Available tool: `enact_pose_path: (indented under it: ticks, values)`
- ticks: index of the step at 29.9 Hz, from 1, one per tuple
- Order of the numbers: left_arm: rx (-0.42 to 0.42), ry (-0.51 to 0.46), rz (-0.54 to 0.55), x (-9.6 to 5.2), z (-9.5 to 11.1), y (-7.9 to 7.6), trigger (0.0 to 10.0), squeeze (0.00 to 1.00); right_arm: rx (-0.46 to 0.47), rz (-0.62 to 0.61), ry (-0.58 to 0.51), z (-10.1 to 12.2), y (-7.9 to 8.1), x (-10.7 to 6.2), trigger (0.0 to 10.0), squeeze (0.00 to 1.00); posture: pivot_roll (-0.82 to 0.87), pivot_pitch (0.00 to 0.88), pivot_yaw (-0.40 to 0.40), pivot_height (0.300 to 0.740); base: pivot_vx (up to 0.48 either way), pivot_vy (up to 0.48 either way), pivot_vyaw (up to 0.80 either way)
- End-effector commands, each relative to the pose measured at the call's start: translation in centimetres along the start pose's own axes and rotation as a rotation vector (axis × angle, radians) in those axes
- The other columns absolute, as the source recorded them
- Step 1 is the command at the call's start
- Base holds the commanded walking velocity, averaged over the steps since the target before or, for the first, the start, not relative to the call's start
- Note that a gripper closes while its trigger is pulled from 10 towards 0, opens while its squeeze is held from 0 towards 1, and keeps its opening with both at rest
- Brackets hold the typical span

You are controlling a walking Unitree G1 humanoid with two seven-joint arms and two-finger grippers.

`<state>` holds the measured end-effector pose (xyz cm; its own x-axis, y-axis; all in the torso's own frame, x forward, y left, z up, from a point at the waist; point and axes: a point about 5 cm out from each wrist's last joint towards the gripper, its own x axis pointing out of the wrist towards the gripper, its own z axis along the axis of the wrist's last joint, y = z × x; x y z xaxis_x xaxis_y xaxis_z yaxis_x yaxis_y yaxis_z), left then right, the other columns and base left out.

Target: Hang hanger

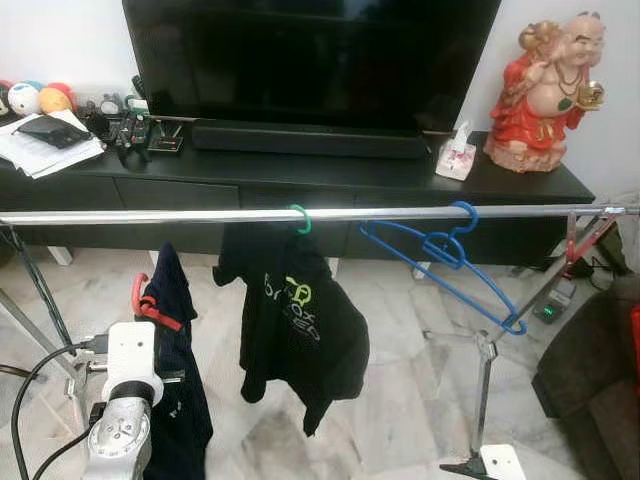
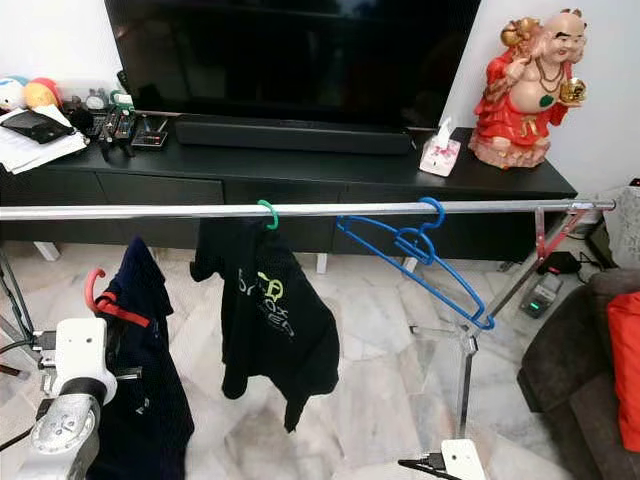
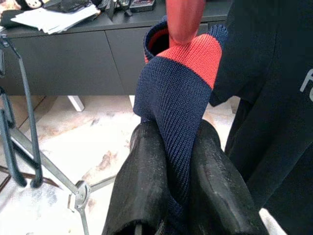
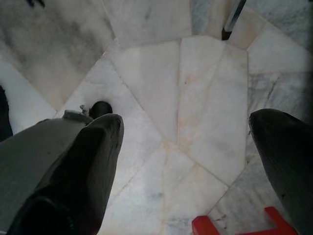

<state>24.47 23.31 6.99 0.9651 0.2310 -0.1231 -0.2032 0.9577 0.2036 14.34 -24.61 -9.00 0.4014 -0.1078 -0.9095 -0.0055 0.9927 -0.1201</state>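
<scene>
Navy shirt on its red hanger, held low at the left

Left claw [image 3: 178,161] is clamped on the navy shirt [image 1: 180,380], red hanger [image 1: 150,305] below the rail [image 1: 200,215]; right claw [image 4: 186,161] hangs spread apart over marble floor [image 4: 166,98].

red hanger [image 1: 150,303]: plastic, carried low at the left, below the rail and not on it; its curved hook stands above the collar of the garment it bears, the collar's red band slanting down across the cloth.
navy garment [image 1: 178,380]: dark blue, draped on the red hanger and hanging down toward the floor; the left wrist view shows a ribbed navy edge with a red band [image 3: 193,56].
clothes rail [image 1: 200,215]: a long silver bar running level across the scene, in front of the black cabinet, set on angled metal legs.
</scene>
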Motion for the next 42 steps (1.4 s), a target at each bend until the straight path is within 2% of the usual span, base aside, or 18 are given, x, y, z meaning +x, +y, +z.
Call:
enact_pose_path:
  ticks: [1,6,12,17,28,35,42]
  values:
    - [0.008,-0.070,-0.029,0.5,1.9,-0.3,10.0,0.00,-0.008,-0.004,0.010,-0.4,0.2,0.0,10.0,0.00,0.07,0.000,-0.036,0.740,0.000,0.000,0.00]
    - [0.012,-0.070,-0.053,0.8,2.0,-0.4,10.0,0.00,-0.025,-0.007,0.028,-1.0,0.5,0.0,10.0,0.00,0.06,0.000,-0.012,0.740,0.151,0.000,0.00]
    - [-0.001,-0.076,-0.042,1.0,2.4,-0.3,10.0,0.00,-0.062,0.004,0.043,-1.5,0.7,0.0,10.0,0.00,0.07,0.000,-0.018,0.740,0.285,0.000,0.61]
    - [-0.006,-0.072,-0.040,0.9,2.2,-0.4,10.0,0.00,-0.042,0.006,0.033,-1.4,0.7,0.0,10.0,0.00,0.07,0.000,-0.028,0.740,0.300,0.000,0.25]
    - [-0.003,-0.076,-0.080,0.9,2.2,-1.2,10.0,0.00,-0.100,0.005,0.031,-0.9,0.5,0.0,10.0,0.00,0.08,0.000,-0.040,0.740,0.314,0.000,0.00]
    - [0.006,-0.052,-0.110,0.6,1.7,-1.8,10.0,0.00,-0.120,0.011,0.031,-0.8,0.5,0.0,10.0,0.00,0.08,0.000,-0.044,0.740,0.000,0.000,0.00]
    - [0.021,-0.045,-0.085,1.2,1.8,-1.6,10.0,0.00,-0.129,0.013,0.029,-0.6,0.5,0.0,10.0,0.00,0.07,0.000,-0.056,0.740,0.000,0.000,0.00]
